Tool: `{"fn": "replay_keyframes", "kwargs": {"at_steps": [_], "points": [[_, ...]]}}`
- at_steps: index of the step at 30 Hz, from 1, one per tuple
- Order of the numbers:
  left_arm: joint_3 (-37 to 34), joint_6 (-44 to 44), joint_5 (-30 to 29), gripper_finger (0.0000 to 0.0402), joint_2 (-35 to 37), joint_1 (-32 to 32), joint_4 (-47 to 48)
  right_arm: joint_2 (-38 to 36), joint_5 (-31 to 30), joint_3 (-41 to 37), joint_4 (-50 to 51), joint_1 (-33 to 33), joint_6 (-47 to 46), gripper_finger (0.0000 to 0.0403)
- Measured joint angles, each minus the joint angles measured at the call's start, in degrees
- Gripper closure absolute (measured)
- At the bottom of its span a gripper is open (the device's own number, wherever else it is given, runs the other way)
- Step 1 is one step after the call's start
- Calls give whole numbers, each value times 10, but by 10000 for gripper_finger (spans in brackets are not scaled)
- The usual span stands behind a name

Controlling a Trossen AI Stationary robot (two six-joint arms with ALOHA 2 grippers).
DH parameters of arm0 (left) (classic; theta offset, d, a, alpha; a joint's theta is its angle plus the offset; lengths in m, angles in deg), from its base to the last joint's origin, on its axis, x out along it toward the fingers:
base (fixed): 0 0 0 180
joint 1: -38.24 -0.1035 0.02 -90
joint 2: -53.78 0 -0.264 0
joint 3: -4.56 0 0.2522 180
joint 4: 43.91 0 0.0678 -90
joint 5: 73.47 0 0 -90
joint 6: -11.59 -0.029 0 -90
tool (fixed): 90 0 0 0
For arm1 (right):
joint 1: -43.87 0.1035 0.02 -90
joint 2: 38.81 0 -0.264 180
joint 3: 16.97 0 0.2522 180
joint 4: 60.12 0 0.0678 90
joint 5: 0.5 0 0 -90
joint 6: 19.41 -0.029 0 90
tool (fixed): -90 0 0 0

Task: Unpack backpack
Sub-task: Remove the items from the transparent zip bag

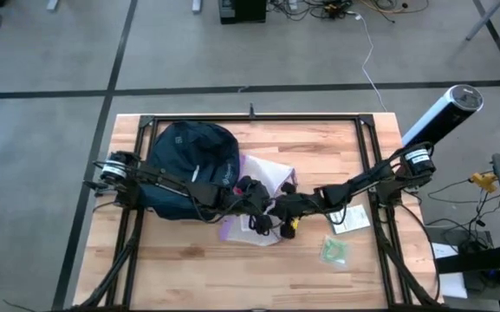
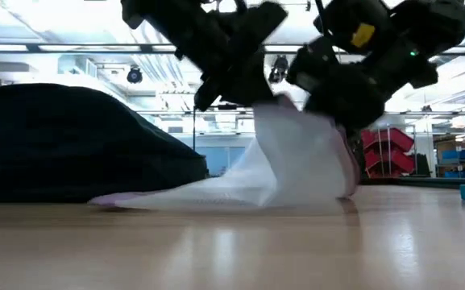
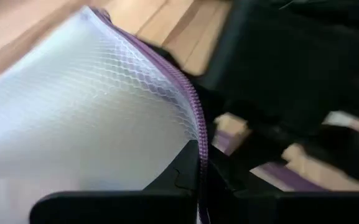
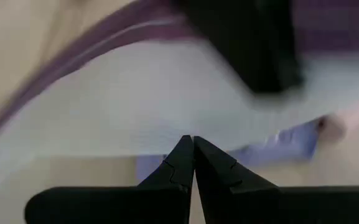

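Partly unpacked, it seems: the backpack point(image 1: 189, 166) lies at the bench's point(image 1: 232, 269) left rear, two small packets point(image 1: 334, 250) out. Left end effector point(image 3: 199, 163) clamps the pouch point(image 1: 262, 178) edge mid-bench; right end effector point(image 4: 193, 163) is pinched together beside it.

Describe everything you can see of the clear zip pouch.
The pouch is clear mesh-textured plastic edged by a purple zipper. It lies mid-table beside the backpack, one end lifted and the other trailing on the wood. The left end effector is shut on its zipper edge; the right end effector, fingers together, is at its raised end.
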Motion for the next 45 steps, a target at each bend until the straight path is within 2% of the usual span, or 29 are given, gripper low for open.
{"fn": "replay_keyframes", "kwargs": {"at_steps": [7, 13, 19, 22, 23, 25, 29, 32, 36, 37, 39, 42, 43, 45], "points": [[-1, 0, 13, 402, 18, 2, 3, 52, -2, 9, -66, -12, -4, 403], [-3, 24, 17, 402, 15, 3, 47, 113, -1, 31, -98, -16, -4, 403], [1, 43, 15, 402, 12, 3, 97, 118, 44, 46, -33, -19, -26, 403], [1, 36, 15, 402, 12, 3, 113, 71, 135, 44, 56, -16, -21, 403], [1, 33, 15, 402, 12, 3, 114, 52, 148, 42, 85, -10, -15, 403], [1, 26, 15, 402, 13, 3, 113, 20, 134, 38, 110, -1, 10, 403], [1, 23, 15, 402, 17, 3, 108, -6, 65, 36, 76, 1, 48, 403], [1, 23, 15, 402, 18, 3, 105, 12, 32, 35, 57, -2, 52, 403], [1, 22, 15, 402, 18, 3, 104, 54, 32, 36, 66, -3, 46, 403], [1, 22, 15, 402, 18, 3, 105, 57, 41, 37, 72, -3, 42, 403], [1, 19, 15, 402, 16, 3, 105, 45, 96, 38, 104, -4, 22, 403], [1, 16, 14, 402, 11, 3, 105, -7, 223, 35, 166, -2, 6, 403], [1, 14, 14, 402, 8, 3, 101, -29, 242, 35, 184, -2, 7, 403], [1, 9, 12, 402, 1, 3, 90, -61, 227, 34, 207, -2, 13, 403]]}}
